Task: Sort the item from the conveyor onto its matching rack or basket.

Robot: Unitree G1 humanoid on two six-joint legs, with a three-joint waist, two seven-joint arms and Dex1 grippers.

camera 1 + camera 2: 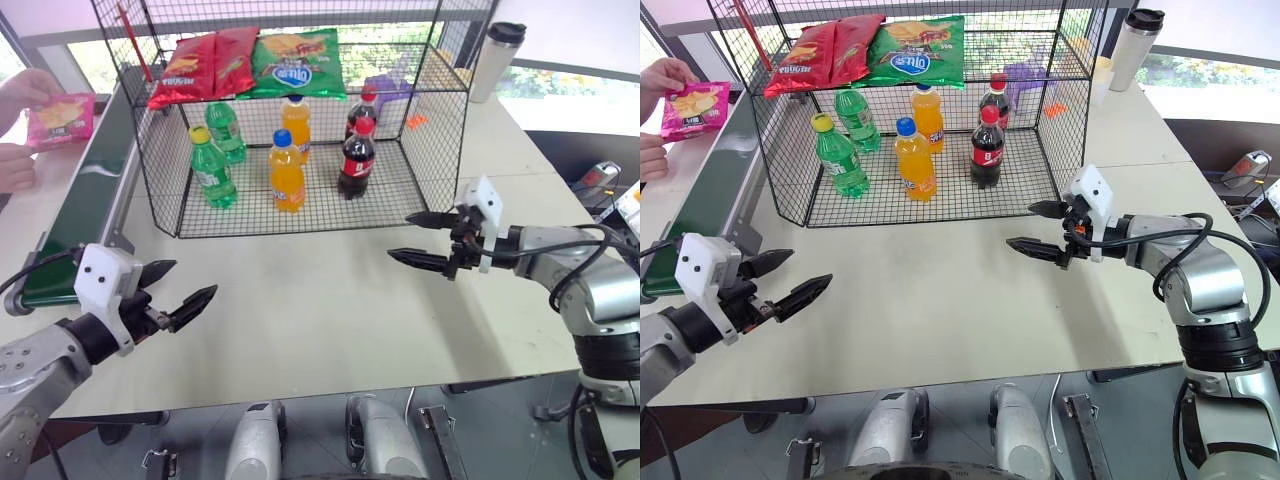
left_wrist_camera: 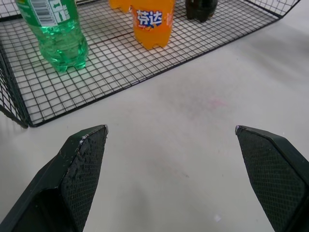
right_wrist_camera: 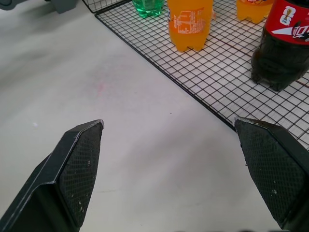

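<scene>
Flat magenta-pink snack bag w/ yellow crisps print is held in a person's hand at far left, above the far end of the long dark green conveyor belt in grey metal frame; a second hand sits just below it. Large black wire-mesh cage stands on the pale tabletop beside the conveyor; its upper grid shelf carries two red chip bags and a green chip bag, laid flat side by side. On the cage floor, upright: two green bottles, two orange soda bottles, two dark cola bottles w/ red caps. Silver travel mug w/ black lid stands behind the cage, right side. Left gripper hovers over the tabletop near the conveyor's near end, fingers spread wide, holding nothing. Right gripper hangs in front of the cage's right corner, also wide open & empty, pointing toward the middle
</scene>
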